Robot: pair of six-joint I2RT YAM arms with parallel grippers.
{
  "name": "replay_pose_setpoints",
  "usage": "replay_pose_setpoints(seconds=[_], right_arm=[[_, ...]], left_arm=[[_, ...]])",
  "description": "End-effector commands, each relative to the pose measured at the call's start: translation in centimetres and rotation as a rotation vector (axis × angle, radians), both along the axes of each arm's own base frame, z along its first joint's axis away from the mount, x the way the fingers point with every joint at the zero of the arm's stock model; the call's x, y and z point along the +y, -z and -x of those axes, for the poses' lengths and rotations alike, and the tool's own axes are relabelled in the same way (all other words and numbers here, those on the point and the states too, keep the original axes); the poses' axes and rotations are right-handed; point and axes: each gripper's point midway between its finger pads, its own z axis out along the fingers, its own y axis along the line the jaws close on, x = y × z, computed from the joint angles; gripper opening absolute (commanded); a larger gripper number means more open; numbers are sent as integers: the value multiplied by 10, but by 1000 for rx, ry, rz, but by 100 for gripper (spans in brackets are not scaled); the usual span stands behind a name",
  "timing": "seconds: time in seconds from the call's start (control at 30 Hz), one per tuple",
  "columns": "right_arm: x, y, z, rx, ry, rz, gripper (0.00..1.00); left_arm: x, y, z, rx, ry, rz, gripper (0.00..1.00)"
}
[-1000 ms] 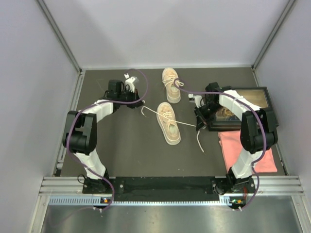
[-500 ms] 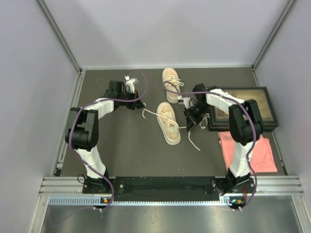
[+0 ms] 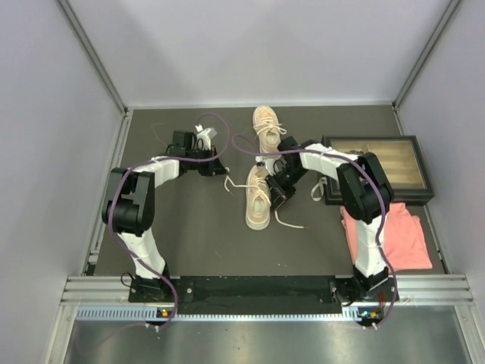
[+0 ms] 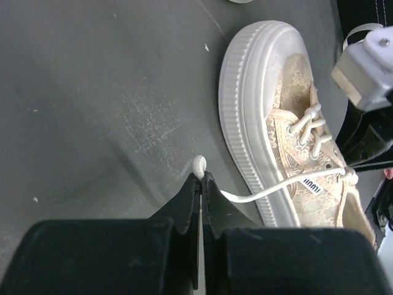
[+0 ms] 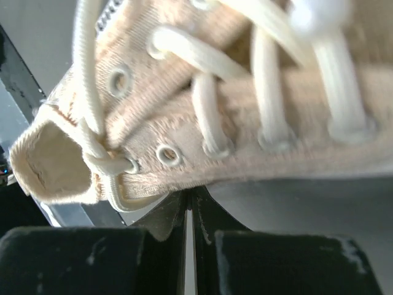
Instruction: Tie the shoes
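1. Shoes lie mid-table on the dark table (image 3: 189, 227): the far shoe (image 3: 265, 121) close to the back edge, the near shoe (image 3: 258, 203) just in front of it, between the two grippers
2. Left gripper (image 3: 224, 170) reaches in just left of the near shoe; in its wrist view the jaws are pressed together on a white lace (image 4: 258, 193) short of its tip, with a bend of it above the fingertips and the free end hanging below
3. From that pinch the lace runs across to the top eyelets of the near shoe, beside a small printed tab
4. Right gripper (image 3: 277, 191) sits tight against the right side of the near shoe, by the collar and the uppermost eyelets
5. Its jaws are closed with no gap between them; whether any lace is caught there cannot be told from the blurred close-up
6. A second loose lace strand (image 3: 292, 224) trails on the table to the right of the near shoe
7. A dark-framed tray (image 3: 379, 138) rests at the right side, with a pink cloth (image 3: 394, 239) just in front of it
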Motion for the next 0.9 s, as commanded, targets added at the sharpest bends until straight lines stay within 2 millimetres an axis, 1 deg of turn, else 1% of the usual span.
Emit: replay_pose_setpoints(seconds=[0.0, 0.1, 0.17, 0.2, 0.23, 0.27, 0.3, 0.37, 0.43, 0.5, 0.53, 0.7, 0.77, 0.8, 0.83, 0.87], right_arm=[[23, -18, 6, -16, -11, -90, 0], [18, -18, 9, -18, -12, -69, 0], [6, -20, 6, -46, -12, -46, 0], [0, -23, 7, -43, -7, -38, 0], [-6, -29, 7, -53, -1, -39, 0], [-17, -31, 2, -54, 28, -32, 0], [-27, -34, 5, -50, 24, -17, 0], [-46, -39, 0, -66, 58, -3, 0], [-63, -38, 4, -76, 61, 27, 0], [-76, -33, 6, -80, 49, 53, 0], [-80, -31, 13, -62, 44, 66, 0], [-93, -25, 22, -57, 34, 102, 0], [-97, -23, 24, -55, 35, 112, 0], [-102, -18, 26, -50, 39, 124, 0], [-105, -16, 27, -50, 39, 133, 0], [-107, -12, 25, -60, 40, 141, 0]], left_arm=[[0, -17, -4, -25, -33, 28, 0], [-1, -22, -5, -30, -39, 35, 0], [2, -24, -6, -8, -71, 33, 0], [4, -25, -10, -1, -95, 24, 0], [5, -26, -13, 10, -118, 27, 0], [9, -28, -16, 9, -133, 29, 0], [12, -29, -19, 6, -156, 25, 0], [19, -28, -25, 19, -208, 6, 0], [24, -27, -27, 15, -217, -7, 0], [33, -27, -32, -8, -252, -43, 0], [36, -26, -33, -18, -252, -56, 0], [58, -21, -40, -33, -270, -111, 0], [63, -18, -40, -34, -269, -116, 0], [66, -17, -41, -33, -273, -124, 0], [67, -14, -42, -28, -269, -126, 0], [66, -12, -38, -9, -258, -121, 0]])
